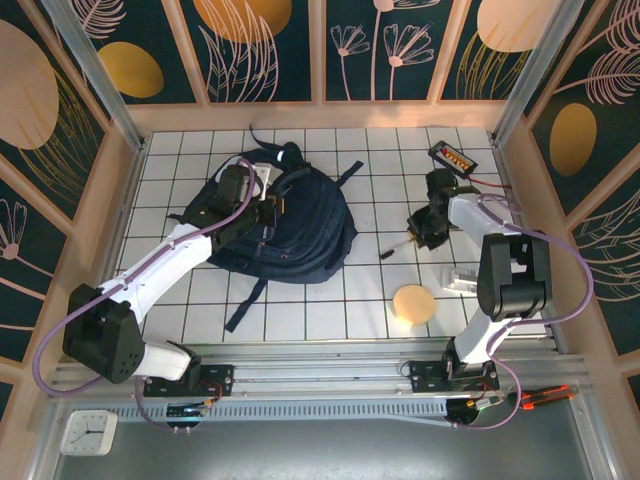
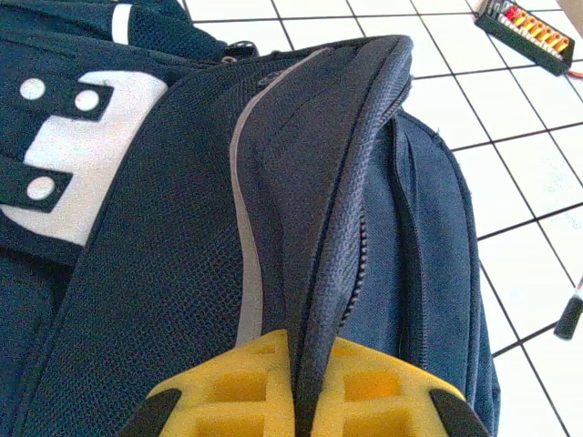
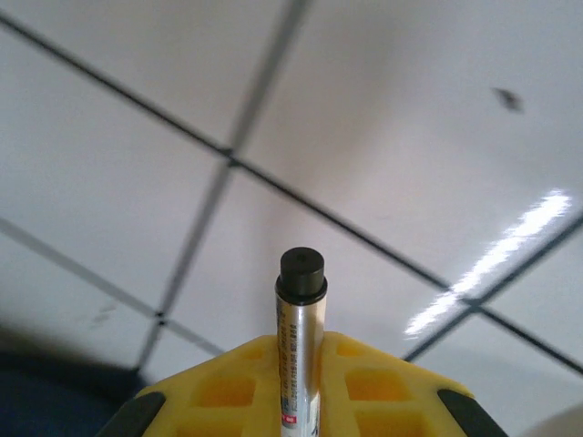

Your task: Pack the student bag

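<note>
Left gripper (image 2: 305, 387) clenched on a zipper-edged fold of the student bag (image 1: 300, 230). The bag's inside is hidden, and I can't tell if the zip is open. The bag is cut off at the left and bottom edges in the left wrist view. Right of the bag, the right gripper (image 3: 301, 387) is grasping one silver marker (image 3: 301, 314); its label is too blurred to read. Also right of the bag are one black device (image 1: 452, 155) with red-yellow marks, one tan disc (image 1: 413, 303), and one clear item (image 1: 462, 280) that is hard to identify.

Bag (image 1: 300, 230) left, pen (image 1: 395, 248) right.
On the worktop (image 1: 370, 190) a disc (image 1: 413, 304) sits nearer than the pen (both right of the bag).
</note>
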